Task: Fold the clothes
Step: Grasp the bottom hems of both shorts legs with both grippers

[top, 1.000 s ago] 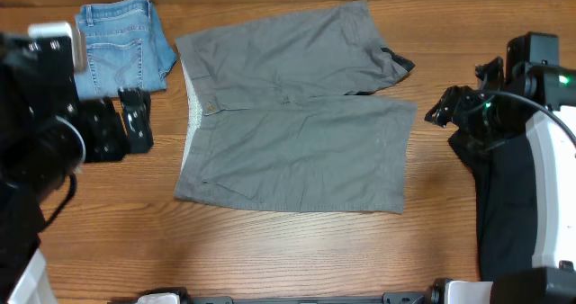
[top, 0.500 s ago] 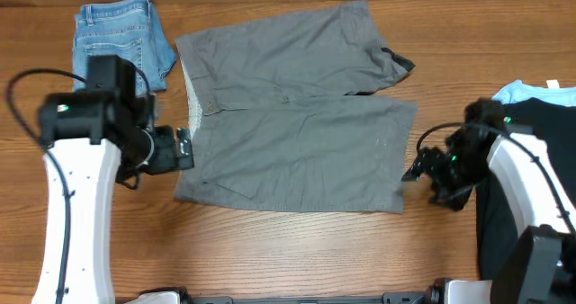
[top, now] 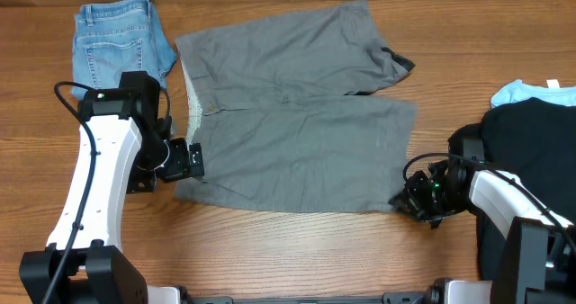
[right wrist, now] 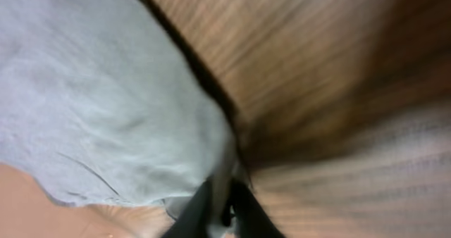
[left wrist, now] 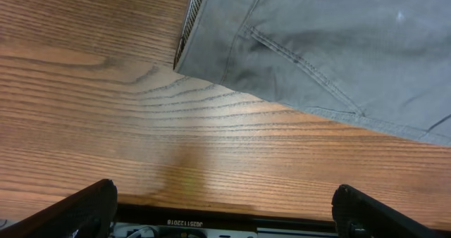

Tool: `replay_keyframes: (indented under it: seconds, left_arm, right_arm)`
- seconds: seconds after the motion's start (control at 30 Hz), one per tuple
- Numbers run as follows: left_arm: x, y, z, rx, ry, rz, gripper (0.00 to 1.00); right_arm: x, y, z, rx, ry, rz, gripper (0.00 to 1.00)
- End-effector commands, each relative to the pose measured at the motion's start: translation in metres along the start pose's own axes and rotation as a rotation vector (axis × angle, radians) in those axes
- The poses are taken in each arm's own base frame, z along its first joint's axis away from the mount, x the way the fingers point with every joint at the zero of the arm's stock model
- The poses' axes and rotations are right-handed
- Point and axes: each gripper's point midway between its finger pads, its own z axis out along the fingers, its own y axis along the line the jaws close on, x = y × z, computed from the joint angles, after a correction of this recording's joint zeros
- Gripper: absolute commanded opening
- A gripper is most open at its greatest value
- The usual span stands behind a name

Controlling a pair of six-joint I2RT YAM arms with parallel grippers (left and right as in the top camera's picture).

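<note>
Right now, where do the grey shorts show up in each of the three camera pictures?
Overhead: the grey shorts lie spread flat, mid-picture.
Left wrist: their waistband corner fills the upper right.
Right wrist: blurred, the cloth fills the left side.
Shared landmark: the wooden table, under the shorts in every view.

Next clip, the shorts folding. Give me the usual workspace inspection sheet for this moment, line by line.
Surface: wooden table, garments lying on it.
Job's things: grey shorts spread flat at centre; denim shorts folded, far left; black garment and light-blue garment at right edge.
Clutter: nothing seen.
Grippers: left gripper open, at the grey shorts' waistband corner; right gripper at their near hem corner, nearly closed, wrist view blurred.
Cables: black cable arching above the left gripper; second cable looping beside the right gripper.
Surroundings: nothing seen.
</note>
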Motion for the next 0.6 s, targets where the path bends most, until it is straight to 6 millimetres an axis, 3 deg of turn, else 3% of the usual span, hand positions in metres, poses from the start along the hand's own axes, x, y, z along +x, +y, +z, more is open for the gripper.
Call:
replay_keyframes:
  seconds: [0.0, 0.17, 0.3, 0.57]
  left_arm:
    - [0.002, 0.000, 0.002, -0.008, 0.008, -0.009, 1.00]
    - [0.011, 0.002, 0.008, -0.012, 0.050, -0.021, 1.00]
    - [0.025, 0.004, 0.024, -0.017, 0.109, -0.047, 1.00]
    - [0.041, -0.007, 0.071, 0.072, 0.165, -0.137, 0.98]
  right_arm:
    - [-0.001, 0.010, -0.016, -0.002, 0.002, -0.036, 0.04]
    - [-0.007, 0.009, -0.070, 0.165, -0.106, -0.070, 0.04]
    - [-0.004, 0.022, -0.105, 0.168, -0.198, -0.106, 0.04]
    - [0.003, 0.027, -0.117, 0.145, -0.238, -0.127, 0.04]
